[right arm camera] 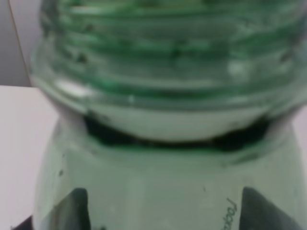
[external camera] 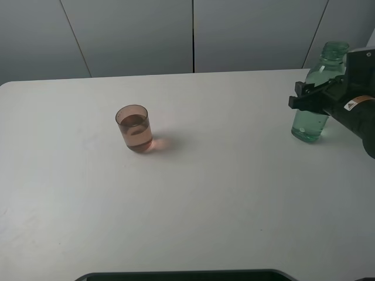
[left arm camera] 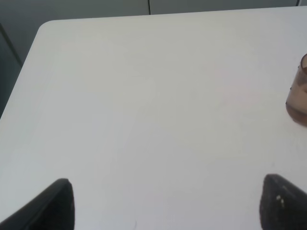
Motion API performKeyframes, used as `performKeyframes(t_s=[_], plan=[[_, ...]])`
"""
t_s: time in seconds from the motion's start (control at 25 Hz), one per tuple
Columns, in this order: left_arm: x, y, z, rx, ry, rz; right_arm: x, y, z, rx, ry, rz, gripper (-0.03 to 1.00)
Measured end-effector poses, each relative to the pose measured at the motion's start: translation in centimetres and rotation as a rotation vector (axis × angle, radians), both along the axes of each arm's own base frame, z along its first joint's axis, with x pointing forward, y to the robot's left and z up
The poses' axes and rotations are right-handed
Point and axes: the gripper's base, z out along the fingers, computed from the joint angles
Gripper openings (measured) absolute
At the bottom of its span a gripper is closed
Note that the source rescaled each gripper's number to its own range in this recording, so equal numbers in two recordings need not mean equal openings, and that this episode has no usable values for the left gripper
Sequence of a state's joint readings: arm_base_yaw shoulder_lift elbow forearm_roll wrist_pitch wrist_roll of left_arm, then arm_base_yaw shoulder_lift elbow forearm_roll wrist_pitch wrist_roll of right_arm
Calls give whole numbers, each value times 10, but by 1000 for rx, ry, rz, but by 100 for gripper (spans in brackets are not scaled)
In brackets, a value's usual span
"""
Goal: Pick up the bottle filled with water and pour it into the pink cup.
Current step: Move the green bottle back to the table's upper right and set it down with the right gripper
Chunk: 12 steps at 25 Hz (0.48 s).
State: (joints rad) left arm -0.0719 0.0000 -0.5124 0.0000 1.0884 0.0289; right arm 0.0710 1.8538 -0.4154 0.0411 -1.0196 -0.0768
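Standing upright near the far right corner of the white bench (external camera: 234, 193): the bottle (external camera: 316, 96), green-tinted and see-through, capless, threaded neck up. Resting its base on the bench surface, apparently, though hard telling for certain from the high view. Clamping around the bottle's middle from the right side: the right hand (external camera: 310, 98), black, jaws drawn in against the plastic and gripping it. Filling nearly the whole right wrist view: the bottle (right arm camera: 163, 158) seen very close, blurred, thread ridges and neck ring plain, two dark fingertips (right arm camera: 76, 206) pressing at either side of the body below the shoulder.

Sitting well apart from the bottle, left of the bench's middle: the pink cup (external camera: 135, 129), small, translucent brownish-pink, upright, holding what looks like some liquid, casting a pinkish glow on the bench beside it. Showing only partly at the edge of the left wrist view: the pink cup (left arm camera: 298, 96) again.

Hovering over bare bench, out of the high view: the left hand (left arm camera: 165, 203), fingers (left arm camera: 50, 208) spread wide apart, gripping nothing, not touching the cup.

Rising behind the bench: a grey panelled wall (external camera: 193, 35).
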Motion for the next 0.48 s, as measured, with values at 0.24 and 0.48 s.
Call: performKeyframes(t_s=[0.24, 0.48], plan=[[0, 0, 0, 0, 0, 0, 0, -1, -1, 8, -7, -19, 0], [0, 0, 0, 0, 0, 0, 0, -3, -1, 16, -6, -46, 0]])
